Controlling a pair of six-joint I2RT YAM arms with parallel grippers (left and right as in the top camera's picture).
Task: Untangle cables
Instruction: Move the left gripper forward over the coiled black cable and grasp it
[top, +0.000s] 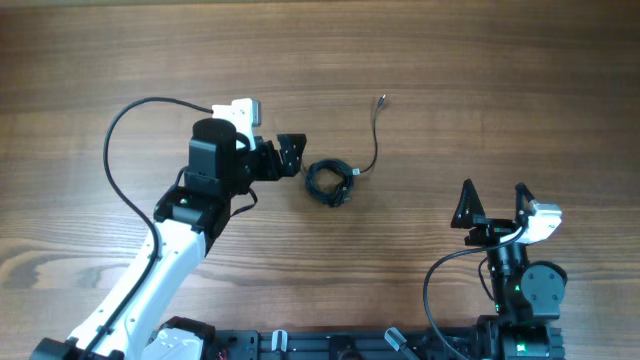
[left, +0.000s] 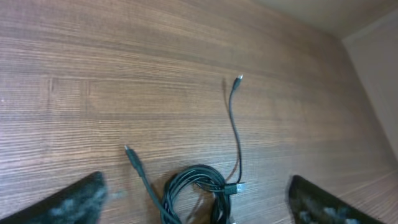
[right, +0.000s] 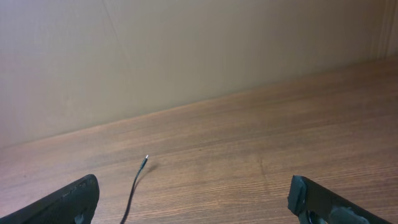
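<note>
The cables (top: 329, 183) lie as a small coiled knot of thin dark wire on the wooden table, with one strand curving up to a metallic plug tip (top: 381, 99). In the left wrist view the coil (left: 198, 190) sits between the fingers, one plug end (left: 129, 151) to its left and a long strand ending at a tip (left: 239, 78). My left gripper (top: 289, 155) is open, just left of the coil and not touching it. My right gripper (top: 493, 203) is open and empty, well to the right and nearer the front. The right wrist view shows only a strand tip (right: 144, 160).
The wooden table (top: 480, 80) spreads around the coil. A thick black arm cable (top: 125, 120) loops left of the left arm. A plain wall (right: 199, 50) stands beyond the table's far edge in the right wrist view.
</note>
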